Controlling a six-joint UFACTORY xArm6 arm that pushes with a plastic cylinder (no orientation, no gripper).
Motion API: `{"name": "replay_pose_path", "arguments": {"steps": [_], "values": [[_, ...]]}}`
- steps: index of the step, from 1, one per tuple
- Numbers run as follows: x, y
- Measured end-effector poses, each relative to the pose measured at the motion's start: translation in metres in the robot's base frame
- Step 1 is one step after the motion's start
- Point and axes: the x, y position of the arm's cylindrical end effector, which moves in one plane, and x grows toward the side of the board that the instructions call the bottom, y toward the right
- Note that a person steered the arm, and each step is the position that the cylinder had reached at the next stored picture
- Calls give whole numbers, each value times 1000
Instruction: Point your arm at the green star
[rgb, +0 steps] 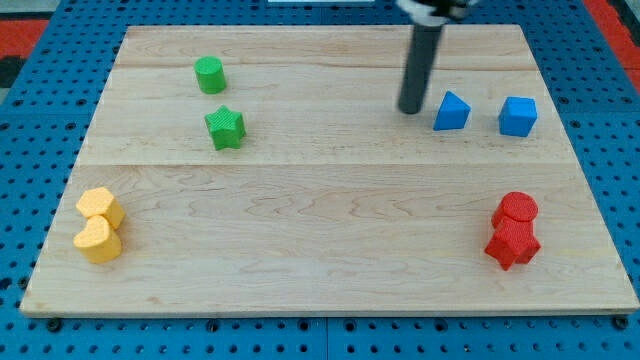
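The green star (225, 128) lies on the wooden board (320, 230) in the upper left part. A green cylinder (210, 75) stands just above it. My tip (410, 108) touches the board in the upper right part, far to the right of the green star. It sits just left of a blue triangular block (451, 111), with a small gap between them.
A blue cube (518, 116) lies right of the blue triangular block. Two red blocks (514, 228) sit together at the right edge. Two yellow blocks (99, 225) sit together at the left edge. Blue pegboard surrounds the board.
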Motion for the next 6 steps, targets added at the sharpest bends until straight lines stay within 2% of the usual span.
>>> {"name": "replay_pose_path", "arguments": {"steps": [1, 2, 3, 4, 6], "values": [[50, -86], [59, -126], [60, -126], [81, -155], [62, -167]]}}
